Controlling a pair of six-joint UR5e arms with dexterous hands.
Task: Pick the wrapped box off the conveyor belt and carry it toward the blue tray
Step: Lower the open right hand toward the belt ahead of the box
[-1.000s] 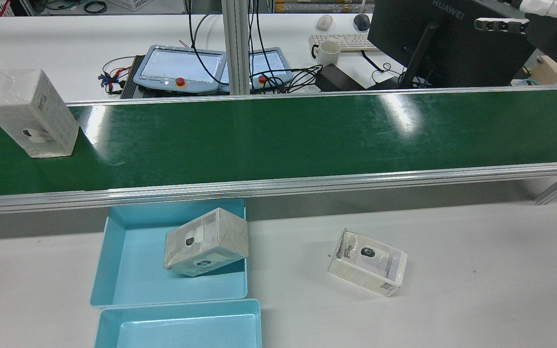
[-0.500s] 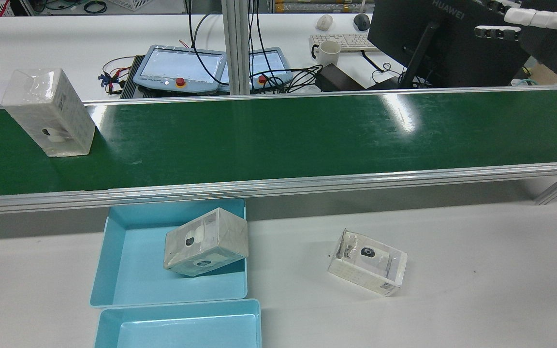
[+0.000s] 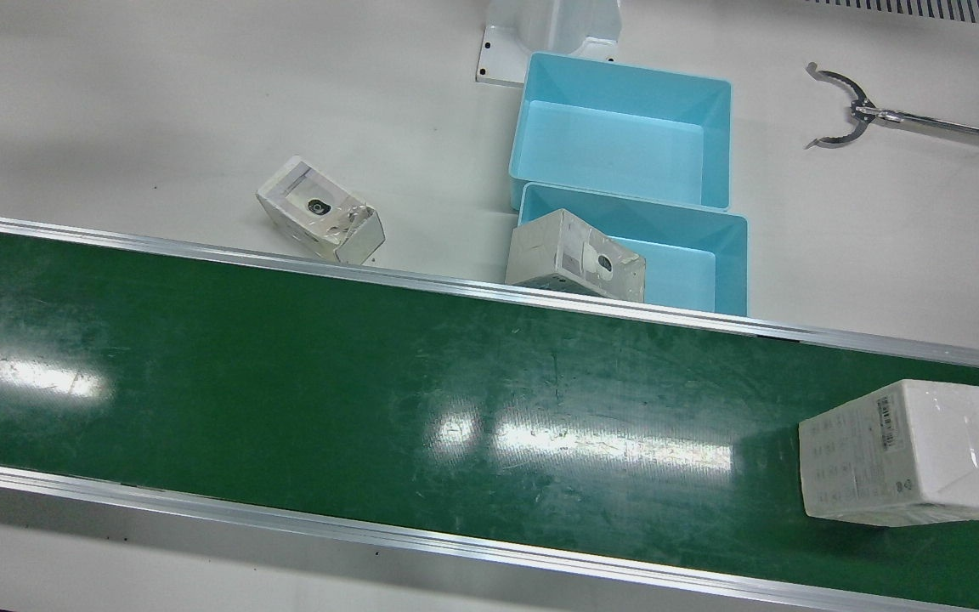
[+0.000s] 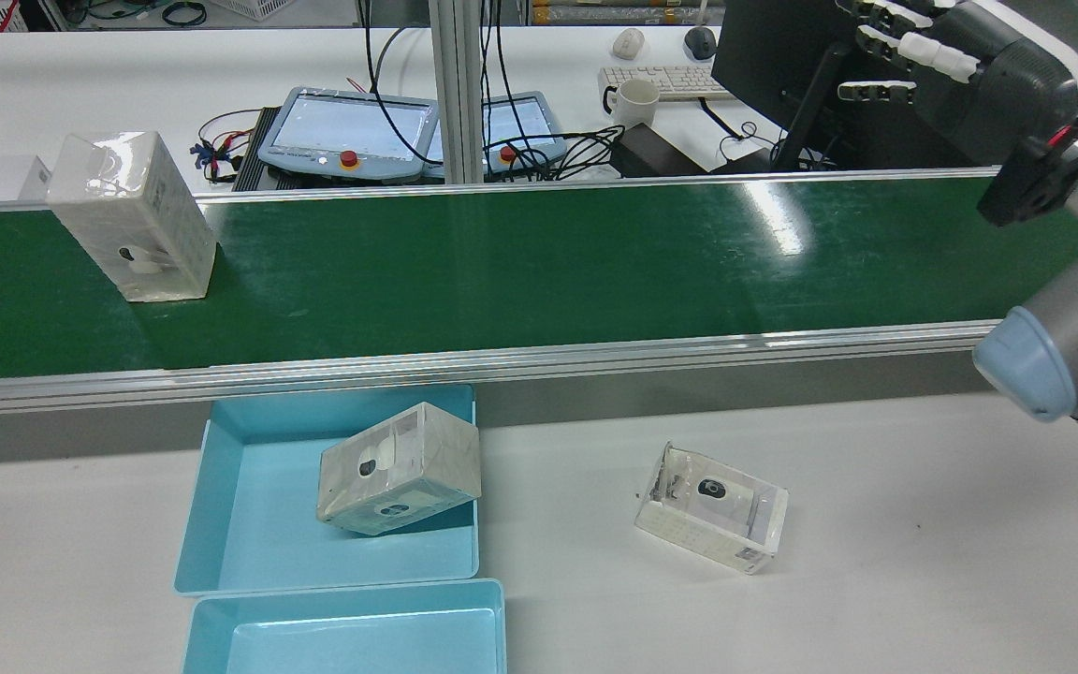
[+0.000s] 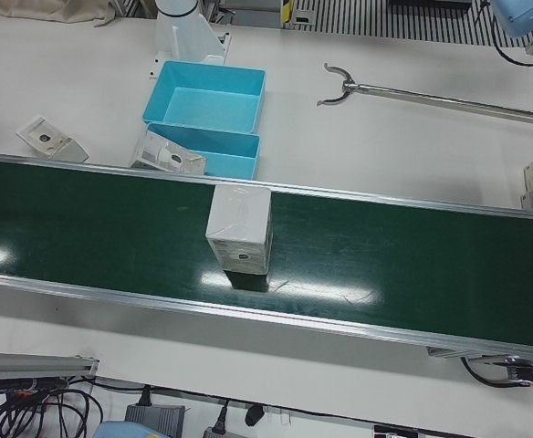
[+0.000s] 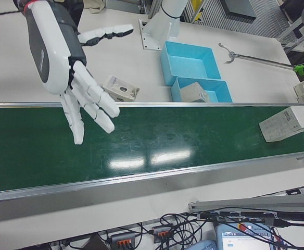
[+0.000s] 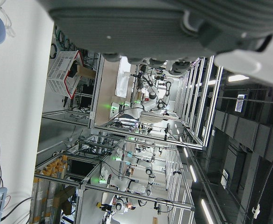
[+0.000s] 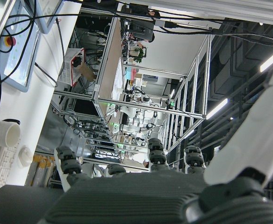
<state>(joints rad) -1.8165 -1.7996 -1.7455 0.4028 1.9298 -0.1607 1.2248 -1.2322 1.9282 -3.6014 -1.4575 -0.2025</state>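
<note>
The right hand (image 6: 71, 78) hangs above the conveyor belt (image 6: 157, 140) with its fingers (image 6: 92, 107) spread wide and nearly straight, holding and touching nothing. Its shell is glossy white over a dark grey ribbed back, and the fingers are segmented white links. In the rear view the right hand (image 4: 960, 70) shows at the top right corner, fingers extended over the far rail.

The wrapped box (image 4: 132, 217) stands upright on the belt, well apart from those fingers, toward the opposite end of the belt. It is a white rectangular carton under shiny clear film that catches the light; in the front view the wrapped box (image 3: 902, 450) shows printed text and a barcode on one face. The belt is smooth dark green with glare patches, framed by brushed aluminium rails.

The left hand appears only in its own camera, as a grey ribbed edge; whether its fingers are apart cannot be told.

Two blue trays (image 4: 249, 505) of matte plastic sit beside the belt; a second wrapped carton (image 4: 399, 479) leans tilted in the nearer one, and a third carton (image 4: 712, 507) lies on the white table (image 4: 876, 562).
</note>
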